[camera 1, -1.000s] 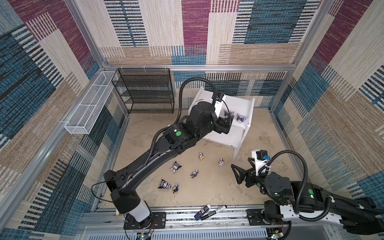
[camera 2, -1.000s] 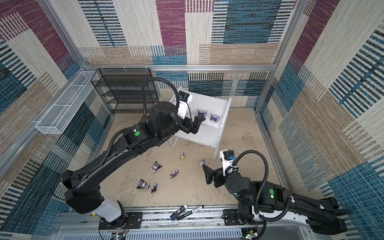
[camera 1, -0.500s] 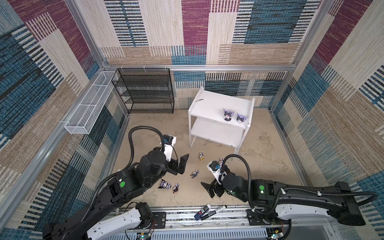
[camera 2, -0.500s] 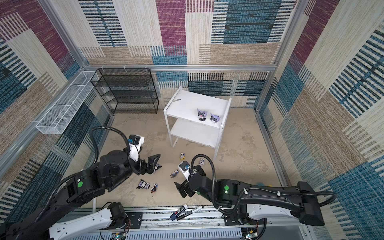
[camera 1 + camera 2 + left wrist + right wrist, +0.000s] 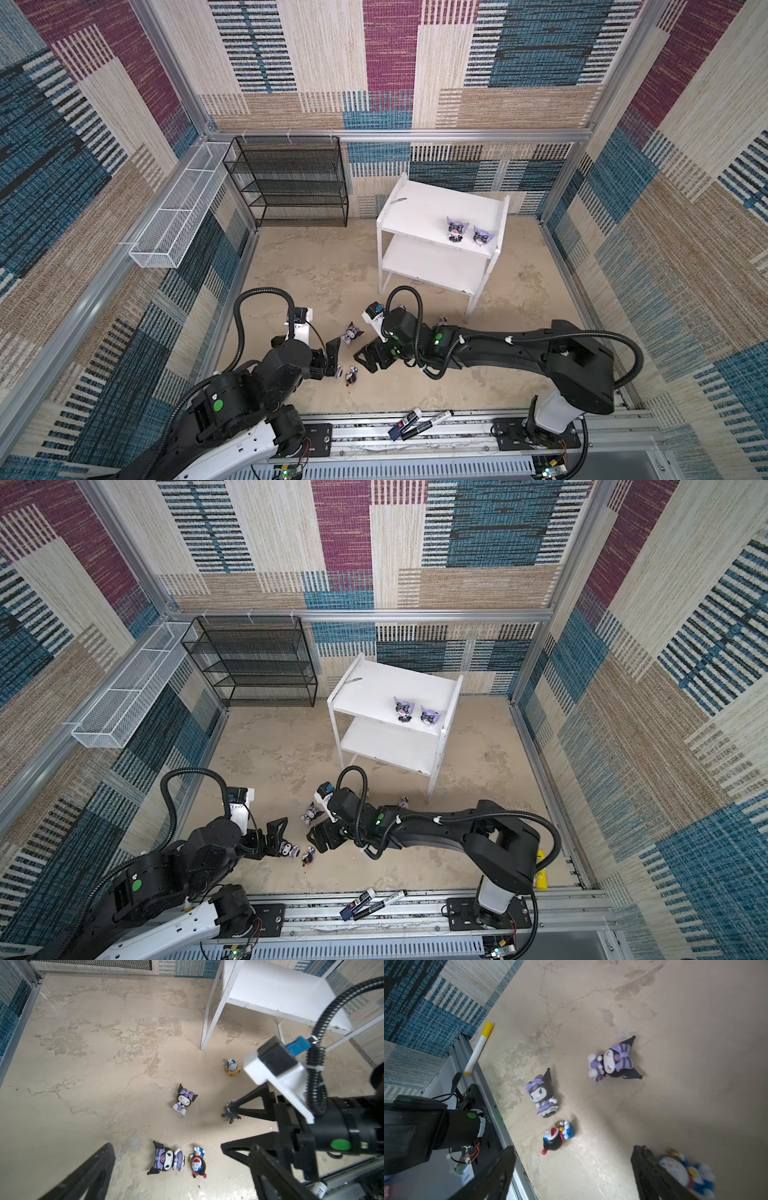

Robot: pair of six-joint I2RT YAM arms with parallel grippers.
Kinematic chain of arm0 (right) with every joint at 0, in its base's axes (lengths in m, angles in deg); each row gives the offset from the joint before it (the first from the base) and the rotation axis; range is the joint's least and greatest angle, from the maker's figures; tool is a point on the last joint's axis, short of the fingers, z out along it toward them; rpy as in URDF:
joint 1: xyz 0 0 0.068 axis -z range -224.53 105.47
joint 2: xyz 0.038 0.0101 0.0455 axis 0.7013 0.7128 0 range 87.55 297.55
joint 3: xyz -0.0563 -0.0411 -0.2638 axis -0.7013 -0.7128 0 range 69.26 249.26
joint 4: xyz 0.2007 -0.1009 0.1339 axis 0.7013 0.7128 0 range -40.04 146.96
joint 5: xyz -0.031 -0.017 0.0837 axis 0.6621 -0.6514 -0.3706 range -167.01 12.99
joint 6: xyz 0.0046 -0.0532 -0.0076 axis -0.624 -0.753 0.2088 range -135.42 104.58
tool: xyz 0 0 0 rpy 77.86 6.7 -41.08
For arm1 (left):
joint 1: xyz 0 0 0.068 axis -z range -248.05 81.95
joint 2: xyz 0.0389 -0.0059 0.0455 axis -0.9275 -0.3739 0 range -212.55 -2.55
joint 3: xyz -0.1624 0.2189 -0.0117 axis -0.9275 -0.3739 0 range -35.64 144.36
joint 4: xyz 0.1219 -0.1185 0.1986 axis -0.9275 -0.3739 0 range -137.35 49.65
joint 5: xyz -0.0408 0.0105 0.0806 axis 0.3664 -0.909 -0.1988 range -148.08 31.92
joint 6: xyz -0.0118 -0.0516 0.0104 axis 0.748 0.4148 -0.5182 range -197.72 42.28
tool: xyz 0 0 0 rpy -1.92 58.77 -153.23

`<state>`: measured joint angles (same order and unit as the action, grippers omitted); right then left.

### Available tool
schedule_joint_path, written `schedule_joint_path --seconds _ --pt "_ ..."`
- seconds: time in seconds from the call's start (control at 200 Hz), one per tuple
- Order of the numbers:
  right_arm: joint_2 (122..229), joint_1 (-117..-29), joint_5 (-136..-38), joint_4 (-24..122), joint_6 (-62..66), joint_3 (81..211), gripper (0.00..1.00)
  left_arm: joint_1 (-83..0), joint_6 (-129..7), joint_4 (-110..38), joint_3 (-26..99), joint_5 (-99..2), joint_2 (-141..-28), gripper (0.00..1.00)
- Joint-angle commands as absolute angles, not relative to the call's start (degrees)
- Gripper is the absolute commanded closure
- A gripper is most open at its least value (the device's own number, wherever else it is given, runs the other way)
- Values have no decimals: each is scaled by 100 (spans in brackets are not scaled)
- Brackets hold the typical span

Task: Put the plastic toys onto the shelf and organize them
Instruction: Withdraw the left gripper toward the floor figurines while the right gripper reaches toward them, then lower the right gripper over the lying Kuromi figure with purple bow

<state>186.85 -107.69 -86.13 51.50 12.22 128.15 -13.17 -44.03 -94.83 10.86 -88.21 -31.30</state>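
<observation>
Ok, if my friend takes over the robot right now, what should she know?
Left gripper: open, empty.
Right gripper: open, empty; blue toy at one fingertip.
Done: two hooded toys on the shelf top.
To do: six on the floor: blue toy, two more hooded toys, yellow toy, black toy, small toy by a shelf leg.

I have both arms down low, my left gripper (image 5: 334, 360) with jaws wide apart and my right gripper (image 5: 366, 360) at its three o'clock, wide too.
</observation>
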Motion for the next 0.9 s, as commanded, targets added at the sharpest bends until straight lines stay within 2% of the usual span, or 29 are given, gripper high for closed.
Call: schedule_joint_path --seconds 0.0,0.396,0.621,0.892 --pt "19227 -10669 -9149 4971 1525 13165 12 -1314 -4251 -9649 1195 -8998 -3193 1" --pt "20595 -10259 -9439 5061 1307 14360 9 -1316 -4461 -10002 1569 -9058 -2679 1" --pt "21281 -10219 -9339 5797 657 15702 8 -1320 -4512 -9981 1599 -9086 -2917 1" --pt "20905 -10227 -8939 5621 451 14949 8 -1316 -4670 -9740 1480 -9094 -2831 1"
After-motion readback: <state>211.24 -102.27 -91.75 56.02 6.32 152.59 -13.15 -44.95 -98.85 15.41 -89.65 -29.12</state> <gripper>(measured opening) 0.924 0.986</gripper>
